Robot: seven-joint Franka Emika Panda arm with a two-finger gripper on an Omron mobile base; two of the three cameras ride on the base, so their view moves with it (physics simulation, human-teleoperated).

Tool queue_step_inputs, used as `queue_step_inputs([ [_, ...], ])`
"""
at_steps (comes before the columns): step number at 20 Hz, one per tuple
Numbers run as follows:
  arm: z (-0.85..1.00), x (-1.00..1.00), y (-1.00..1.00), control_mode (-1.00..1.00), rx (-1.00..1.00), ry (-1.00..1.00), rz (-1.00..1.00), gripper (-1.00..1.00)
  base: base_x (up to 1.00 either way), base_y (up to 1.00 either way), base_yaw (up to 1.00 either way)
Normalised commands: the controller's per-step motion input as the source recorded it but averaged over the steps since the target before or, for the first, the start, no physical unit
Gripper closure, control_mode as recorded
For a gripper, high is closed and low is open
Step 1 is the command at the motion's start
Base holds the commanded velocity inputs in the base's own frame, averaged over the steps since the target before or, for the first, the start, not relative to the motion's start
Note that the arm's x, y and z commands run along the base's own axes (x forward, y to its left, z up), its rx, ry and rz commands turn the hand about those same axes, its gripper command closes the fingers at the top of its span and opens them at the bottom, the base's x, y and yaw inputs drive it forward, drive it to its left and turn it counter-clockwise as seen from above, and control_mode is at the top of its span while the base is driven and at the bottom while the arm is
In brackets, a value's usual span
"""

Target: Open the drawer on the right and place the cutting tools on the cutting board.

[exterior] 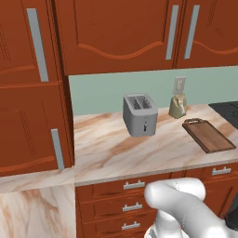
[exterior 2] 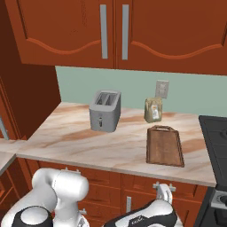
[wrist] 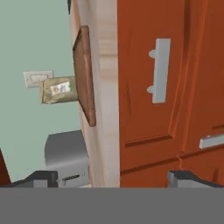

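A dark brown cutting board [exterior 2: 164, 146] lies flat on the marble counter [exterior 2: 80, 142], its handle loop toward the wall. A grey toaster [exterior 2: 105, 111] stands well to its left. A small bag [exterior 2: 153, 110] stands near the board's handle end, below a wall outlet [exterior 2: 162, 89].

Toaster [exterior: 140, 115] on counter [exterior: 111, 153], left of cutting board [exterior: 208, 135]. Bag [exterior: 177, 106] behind board, against back wall, wall outlet [exterior: 180, 84] just above it. Drawer fronts [exterior: 134, 185] below counter edge. Upper cabinets [exterior: 121, 32] overhead.
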Motion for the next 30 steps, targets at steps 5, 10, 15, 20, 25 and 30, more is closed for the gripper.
queue_step_inputs([
  [5,-0.21,0.07,0.00,-1.00,-0.02,-0.18,0.00,-1.00,0.00,0.00,0.00],
  [10,-0.28,0.15,0.00,-1.00,-0.01,-0.13,0.00,-1.00,0.00,0.00,0.00],
  [15,-0.22,0.27,0.00,-1.00,0.00,-0.09,0.00,-1.00,0.00,0.00,0.00],
  [20,-0.17,0.42,0.00,-1.00,0.00,-0.04,0.00,-1.00,0.00,0.00,0.00],
  [25,-0.23,0.41,0.00,-1.00,0.00,-0.04,0.00,-1.00,0.00,0.00,0.00],
  [30,-0.33,0.39,-0.01,-1.00,0.00,-0.03,0.00,-1.00,0.00,0.00,0.00],
])
